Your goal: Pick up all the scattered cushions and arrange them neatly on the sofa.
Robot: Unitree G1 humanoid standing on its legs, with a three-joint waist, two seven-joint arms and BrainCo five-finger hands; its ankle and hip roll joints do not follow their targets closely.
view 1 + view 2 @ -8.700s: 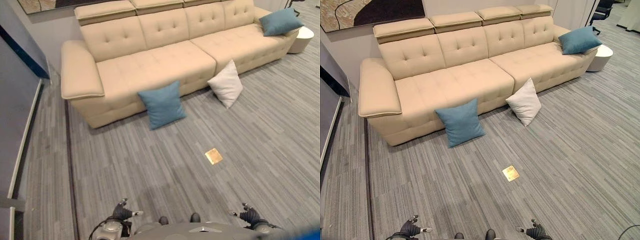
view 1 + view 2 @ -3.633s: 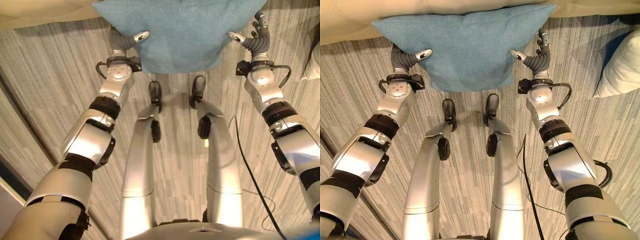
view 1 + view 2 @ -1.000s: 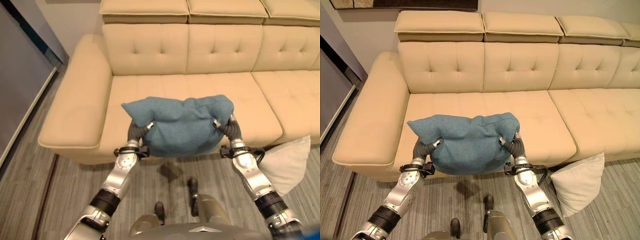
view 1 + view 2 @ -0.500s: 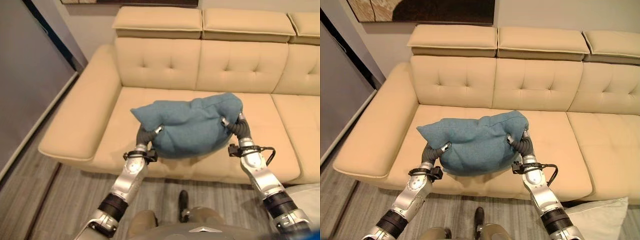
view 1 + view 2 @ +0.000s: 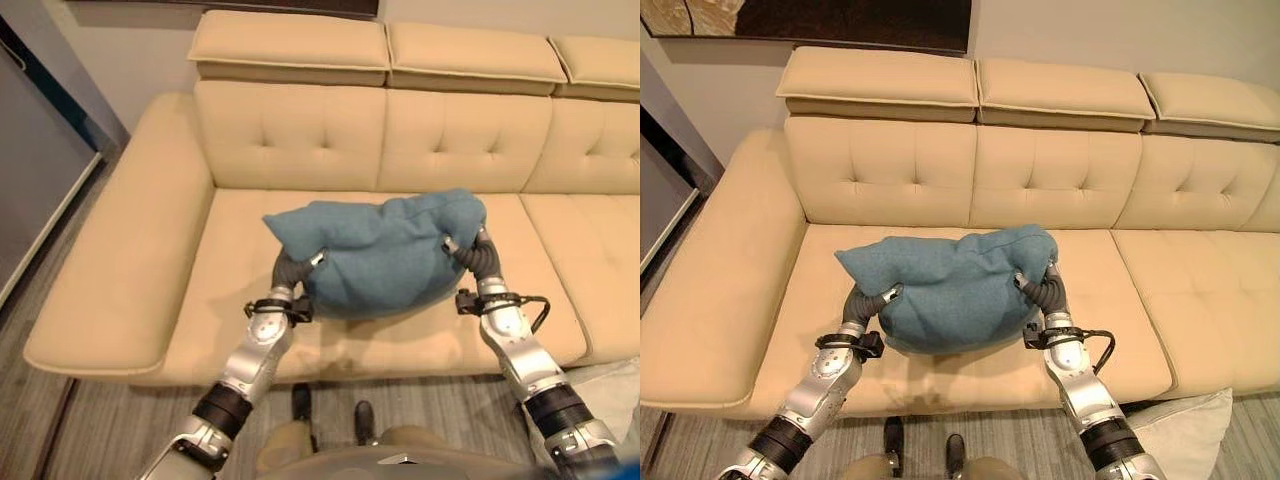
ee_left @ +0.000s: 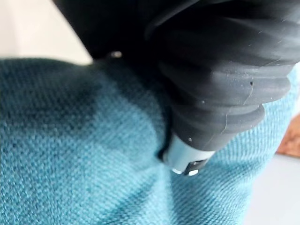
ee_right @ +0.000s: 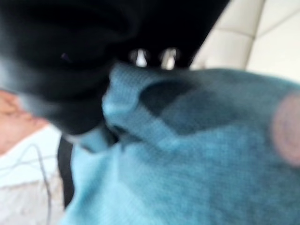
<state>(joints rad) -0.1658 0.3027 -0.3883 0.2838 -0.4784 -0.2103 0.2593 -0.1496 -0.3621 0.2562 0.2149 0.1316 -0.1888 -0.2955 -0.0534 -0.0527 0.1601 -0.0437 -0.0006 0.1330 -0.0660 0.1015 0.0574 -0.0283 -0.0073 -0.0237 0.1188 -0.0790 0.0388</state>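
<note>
A crumpled blue cushion (image 5: 385,250) hangs between my two hands just above the seat of the beige tufted sofa (image 5: 1040,190), over its left-middle part. My left hand (image 5: 862,300) grips the cushion's left side, its thumb curled over the fabric. On the other side my right hand (image 5: 1045,290) holds it the same way. Up close, the left hand (image 6: 220,70) presses into the blue weave (image 6: 70,154), and the right hand (image 7: 56,56) bunches a fold of the cushion (image 7: 187,164). A white cushion (image 5: 1185,420) lies on the floor by the sofa's front, lower right.
The sofa's wide left armrest (image 5: 110,270) curves beside the seat. A dark framed picture (image 5: 810,20) hangs on the wall behind the headrests. A grey panel (image 5: 30,150) stands at the far left. Grey striped floor (image 5: 100,430) runs along the sofa's front.
The view has shifted and now looks more squarely at the sofa. The blue cushion stays in both hands, held over the seat much as half a second ago.
</note>
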